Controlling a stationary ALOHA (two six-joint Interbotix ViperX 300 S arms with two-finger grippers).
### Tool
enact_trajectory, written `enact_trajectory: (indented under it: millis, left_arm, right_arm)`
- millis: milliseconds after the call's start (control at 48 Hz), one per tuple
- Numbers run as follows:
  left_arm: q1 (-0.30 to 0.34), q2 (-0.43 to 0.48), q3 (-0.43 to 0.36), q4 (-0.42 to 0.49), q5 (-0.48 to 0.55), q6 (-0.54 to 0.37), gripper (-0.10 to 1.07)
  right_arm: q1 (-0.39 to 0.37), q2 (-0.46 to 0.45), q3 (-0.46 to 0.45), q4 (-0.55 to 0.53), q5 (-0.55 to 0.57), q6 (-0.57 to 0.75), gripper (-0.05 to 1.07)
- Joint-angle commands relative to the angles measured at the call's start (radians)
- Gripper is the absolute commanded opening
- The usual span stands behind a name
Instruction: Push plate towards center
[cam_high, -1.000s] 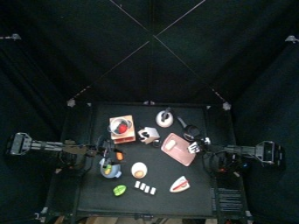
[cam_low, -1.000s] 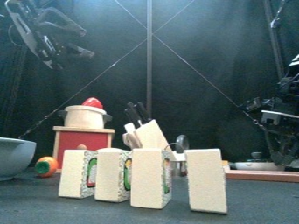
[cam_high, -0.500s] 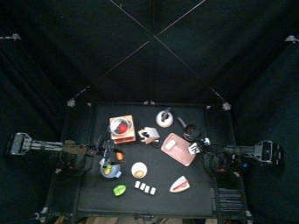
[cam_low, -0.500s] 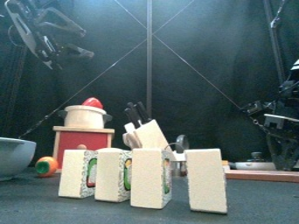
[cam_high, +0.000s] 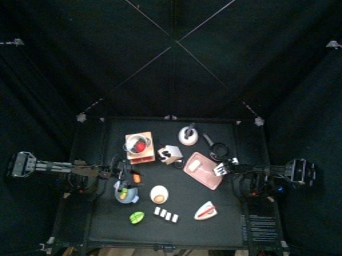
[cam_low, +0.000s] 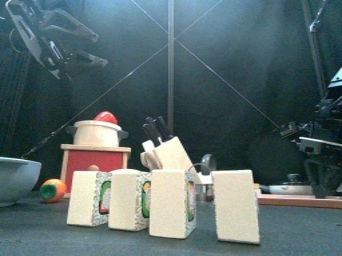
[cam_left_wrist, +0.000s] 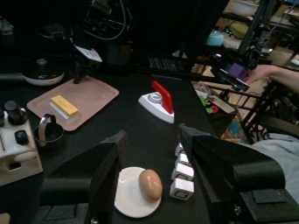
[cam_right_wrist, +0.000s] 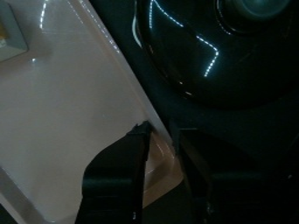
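Note:
The salmon-pink plate (cam_high: 205, 170) lies right of the table's middle, with a small yellow and white block on it. Its rim shows low at the right in the front view (cam_low: 302, 200). My right gripper (cam_high: 218, 167) sits at the plate's right edge. In the right wrist view its jaws stand open, a narrow gap apart, straddling the rim of the plate (cam_right_wrist: 59, 114), right gripper (cam_right_wrist: 163, 164). My left gripper (cam_left_wrist: 163, 171) rests open at the table's left, to the left of an egg on a white dish (cam_left_wrist: 149, 184). It also sees the plate (cam_left_wrist: 73, 101).
A black pan (cam_right_wrist: 228, 44) lies just beyond the plate's rim. A tan-orange box with a pot holding a red object (cam_high: 138, 145), a white mug (cam_high: 168, 153), a white kettle (cam_high: 189, 132), white blocks (cam_low: 160, 203), a red-white wedge (cam_high: 206, 210) and a bowl (cam_low: 14, 180) crowd the table.
The right arm has shifted slightly at the plate's right edge and sits a little lower in the front view. The plate and the left arm have not visibly moved.

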Motion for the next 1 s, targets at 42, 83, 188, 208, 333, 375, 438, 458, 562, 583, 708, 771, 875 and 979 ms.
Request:
enact_trajectory:
  millis: [42, 83, 188, 208, 333, 375, 438, 458, 562, 583, 708, 771, 875, 979]
  left_arm:
    - [-0.002, 0.002, -0.009, -0.002, -0.002, 0.0, 0.87]
    - [-0.002, 0.002, -0.009, -0.002, -0.002, 0.0, 0.87]
    - [-0.002, 0.002, -0.008, -0.002, -0.002, 0.0, 0.87]
    - [-0.002, 0.002, -0.008, -0.003, -0.002, 0.0, 0.87]
    - [-0.002, 0.0, -0.008, -0.011, -0.002, 0.0, 0.87]
    - [-0.002, 0.0, -0.006, -0.014, -0.002, 0.0, 0.87]
    - [-0.002, 0.0, -0.006, -0.017, -0.002, 0.0, 0.87]
    - [-0.002, 0.002, -0.006, -0.017, -0.002, 0.0, 0.87]
    - [-0.003, 0.002, -0.006, -0.017, -0.002, 0.0, 0.87]
    - [-0.003, 0.002, -0.006, -0.018, -0.002, 0.0, 0.87]
    - [-0.002, 0.002, -0.005, -0.018, -0.002, 0.0, 0.87]
    - [-0.003, 0.0, -0.006, -0.018, -0.002, 0.0, 0.87]
    - [-0.003, 0.0, -0.005, -0.018, -0.002, 0.0, 0.87]
    - [-0.005, 0.002, -0.006, -0.018, -0.002, 0.0, 0.87]
  right_arm:
    - [0.018, 0.037, -0.006, 0.061, -0.014, 0.003, 0.6]
    - [0.032, 0.038, -0.008, 0.084, -0.014, 0.002, 0.59]
    - [0.092, 0.034, -0.014, 0.141, -0.009, 0.003, 0.58]
    - [0.103, 0.032, -0.015, 0.149, -0.009, 0.003, 0.58]
    - [0.181, 0.029, -0.031, 0.221, 0.008, 0.005, 0.58]
    - [0.206, 0.029, -0.038, 0.247, 0.015, 0.005, 0.58]
    - [0.245, 0.031, -0.052, 0.281, 0.032, 0.005, 0.58]
    - [0.256, 0.031, -0.057, 0.288, 0.037, 0.005, 0.58]
    - [0.313, 0.037, -0.08, 0.325, 0.058, 0.005, 0.58]
    - [0.324, 0.038, -0.084, 0.333, 0.063, 0.005, 0.58]
    - [0.39, 0.055, -0.12, 0.382, 0.077, 0.005, 0.58]
    - [0.419, 0.067, -0.138, 0.396, 0.078, 0.005, 0.58]
    - [0.466, 0.104, -0.176, 0.411, 0.078, 0.005, 0.58]
    - [0.497, 0.147, -0.218, 0.411, 0.078, 0.005, 0.58]
